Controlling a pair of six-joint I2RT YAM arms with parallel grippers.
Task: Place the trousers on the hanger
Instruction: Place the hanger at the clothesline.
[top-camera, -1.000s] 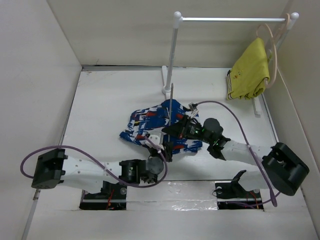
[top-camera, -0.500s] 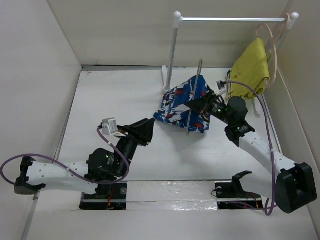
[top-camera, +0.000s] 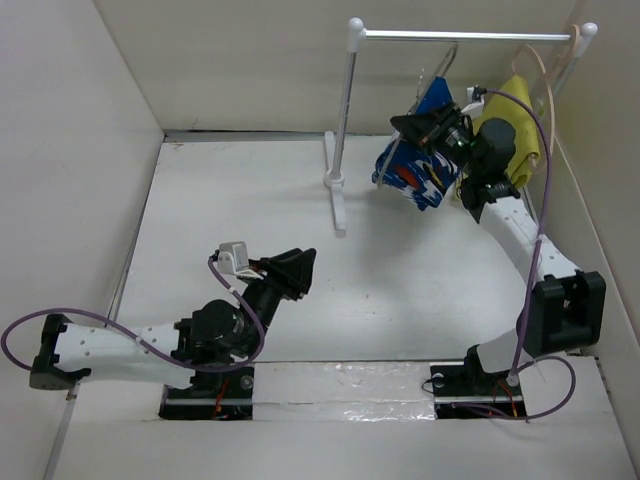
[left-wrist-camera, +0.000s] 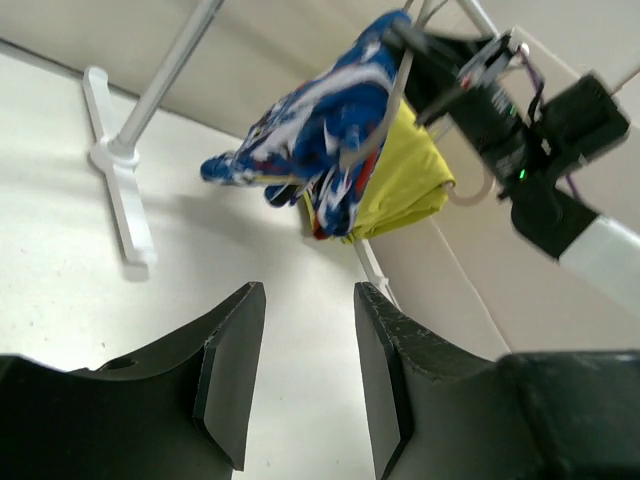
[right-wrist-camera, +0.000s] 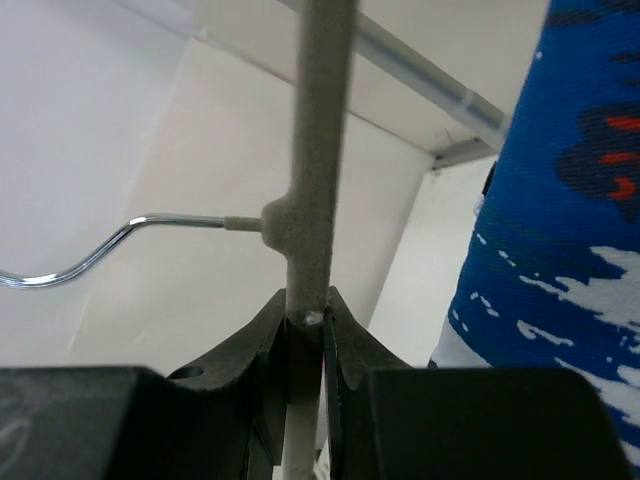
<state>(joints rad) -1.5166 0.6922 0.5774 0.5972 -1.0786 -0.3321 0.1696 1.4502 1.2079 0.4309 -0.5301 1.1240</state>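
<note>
Right gripper (right-wrist-camera: 305, 322) is pinched narrow on the hanger (right-wrist-camera: 322, 150), its two dark fingers (right-wrist-camera: 268, 345) pressed against either side of the grey bar. In the right wrist view that bar runs straight up the frame from between the jaws, and the wire hook branches off to the left before curling down. The trousers (right-wrist-camera: 570, 250) fill the right edge of that view as a wall of blue-and-white print with red dashes.

From above, the hanger (top-camera: 443, 66) is seen nearly edge-on. Its long axis slants from lower left up towards the rail (top-camera: 460, 38), one arm's end uppermost (whether the hook rests on the rail cannot be told). The trousers (top-camera: 415, 165) hang bunched from it, raised off the table (top-camera: 400, 290), and drop down and to the left. They sit between the rack's white post (top-camera: 345, 130) and the yellow garment (top-camera: 520, 130), which hangs just beside them on a beige hanger (top-camera: 545, 90). The right gripper (top-camera: 430, 128) reaches in from the yellow garment's side.

The left gripper (top-camera: 300, 265) is raised over the table, well apart from the rack. Its jaws stand open around nothing and aim towards the trousers (left-wrist-camera: 310, 120), as the left wrist view shows between the fingers (left-wrist-camera: 230, 370).
</note>
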